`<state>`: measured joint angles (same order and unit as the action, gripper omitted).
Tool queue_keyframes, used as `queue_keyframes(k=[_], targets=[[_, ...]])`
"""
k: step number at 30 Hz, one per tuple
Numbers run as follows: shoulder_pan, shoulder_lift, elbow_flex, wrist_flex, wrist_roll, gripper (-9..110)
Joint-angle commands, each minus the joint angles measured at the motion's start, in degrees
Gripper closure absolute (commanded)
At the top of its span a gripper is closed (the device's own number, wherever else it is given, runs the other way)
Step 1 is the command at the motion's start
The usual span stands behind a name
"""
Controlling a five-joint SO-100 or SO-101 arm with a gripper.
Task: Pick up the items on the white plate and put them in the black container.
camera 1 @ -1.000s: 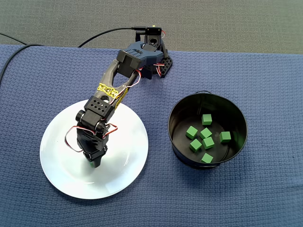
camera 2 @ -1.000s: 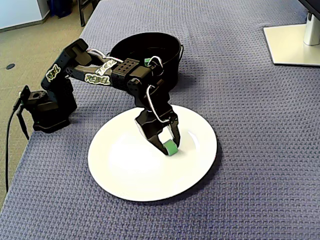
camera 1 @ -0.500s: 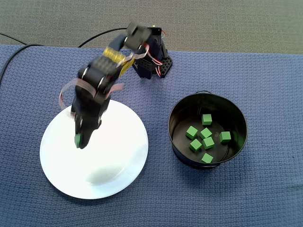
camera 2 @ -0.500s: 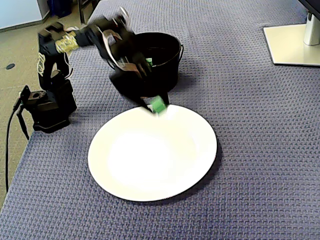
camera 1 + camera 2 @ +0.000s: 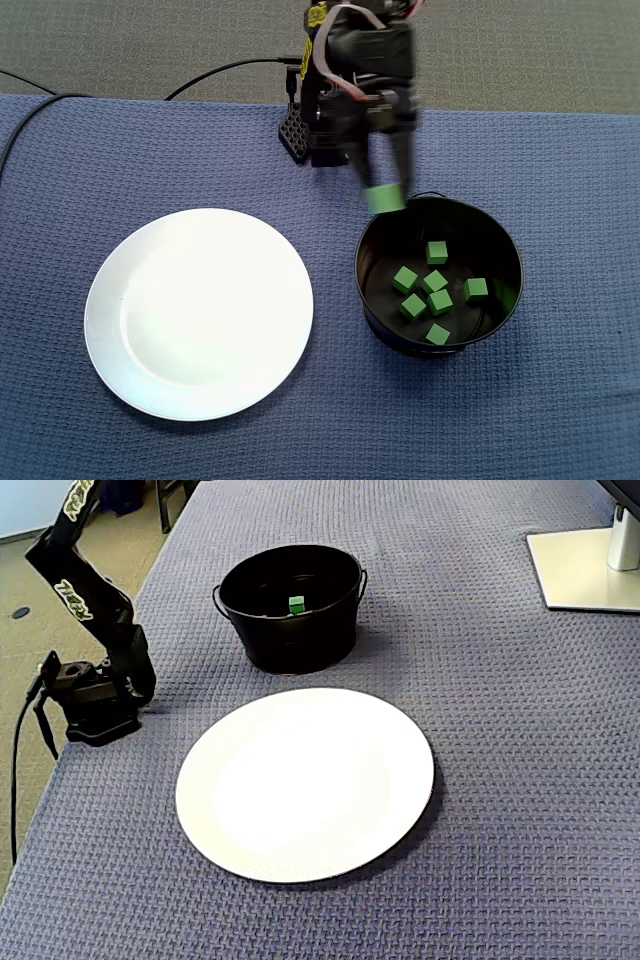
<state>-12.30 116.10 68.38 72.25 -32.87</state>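
In a fixed view from above, my gripper [image 5: 385,193] is raised and blurred, shut on a green cube [image 5: 384,201] that hangs at the far left rim of the black container [image 5: 361,270]. Several green cubes [image 5: 431,290] lie on the container's floor. The white plate [image 5: 200,312] to the left has nothing on it. In the other fixed view the arm rises out of the top left and the gripper is out of frame. That view shows the bare plate [image 5: 305,780] and the container [image 5: 300,645] with one green cube [image 5: 296,604] visible inside.
The arm's base [image 5: 305,135] stands at the back edge of the blue cloth, with a black cable [image 5: 215,72] running off to the left. A white stand foot [image 5: 585,565] sits at the far right in the side view.
The gripper lifted the green cube off the plate, rose, and swung over to the black container's rim. The plate is now bare.
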Motion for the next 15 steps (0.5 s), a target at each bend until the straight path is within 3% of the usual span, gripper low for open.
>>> queue_keyframes(k=[1, 9, 15], targets=[[-7.38, 3.52, 12.13, -1.67, 0.53, 102], [-14.85, 4.31, 46.32, -20.04, 0.62, 102], [-16.7, 4.66, 54.05, -24.43, 0.62, 102]])
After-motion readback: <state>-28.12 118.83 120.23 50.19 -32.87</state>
